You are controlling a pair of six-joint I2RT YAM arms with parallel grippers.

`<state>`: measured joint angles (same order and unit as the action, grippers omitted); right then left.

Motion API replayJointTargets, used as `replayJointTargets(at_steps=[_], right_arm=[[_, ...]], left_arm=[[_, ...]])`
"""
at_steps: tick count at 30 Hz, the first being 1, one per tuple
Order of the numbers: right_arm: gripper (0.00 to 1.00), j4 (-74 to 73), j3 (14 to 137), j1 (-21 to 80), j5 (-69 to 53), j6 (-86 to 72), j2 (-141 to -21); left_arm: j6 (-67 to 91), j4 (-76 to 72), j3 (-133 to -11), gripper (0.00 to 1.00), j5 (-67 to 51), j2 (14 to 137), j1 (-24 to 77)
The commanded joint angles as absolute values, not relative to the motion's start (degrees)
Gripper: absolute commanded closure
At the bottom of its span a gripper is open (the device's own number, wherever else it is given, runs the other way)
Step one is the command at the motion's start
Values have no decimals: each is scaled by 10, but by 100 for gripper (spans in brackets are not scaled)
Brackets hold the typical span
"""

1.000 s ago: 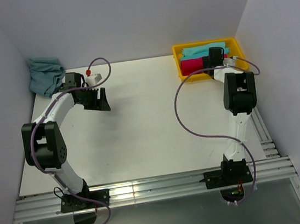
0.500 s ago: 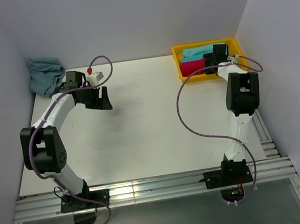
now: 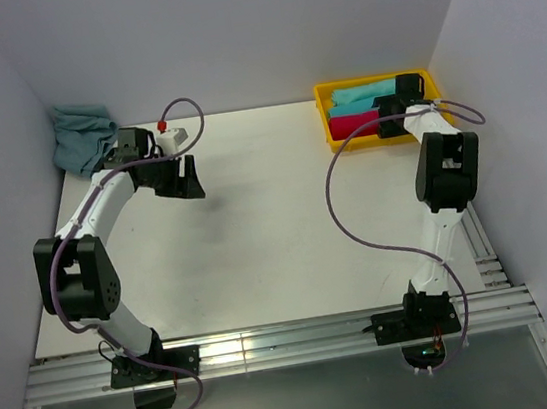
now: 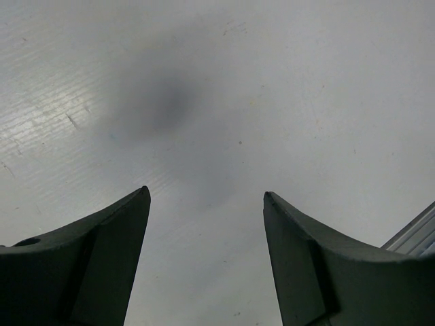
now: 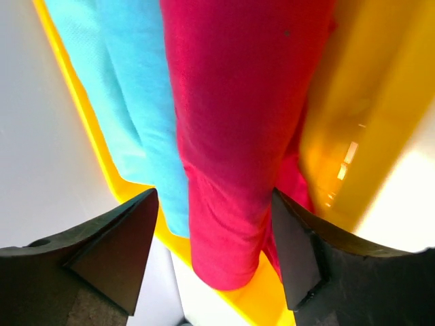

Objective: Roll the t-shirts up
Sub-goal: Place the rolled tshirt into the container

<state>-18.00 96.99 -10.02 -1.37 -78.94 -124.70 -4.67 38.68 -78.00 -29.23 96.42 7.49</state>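
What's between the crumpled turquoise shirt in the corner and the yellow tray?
From the top view: only the left arm's wrist and purple cable loop beside the shirt, then bare white table to the tray.

Rolled tight, a red t-shirt (image 3: 352, 125) lies along the near wall of the yellow tray (image 3: 325, 122), with rolled turquoise t-shirts (image 3: 355, 96) touching it behind. Another turquoise t-shirt (image 3: 81, 137) (crumpled, unrolled) sits well left of the tray.
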Motion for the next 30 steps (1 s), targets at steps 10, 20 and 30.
replayJointTargets(at_steps=[10,20,30], right_arm=[[24,-282,990,-117,-33,-774,-1165],[17,-171,776,-96,-24,-689,-984],[7,-76,555,94,156,-531,-702]], left_arm=[[-36,391,-807,27,-323,924,77],[-52,414,-828,25,-329,879,75],[-61,427,-807,24,-317,810,62]])
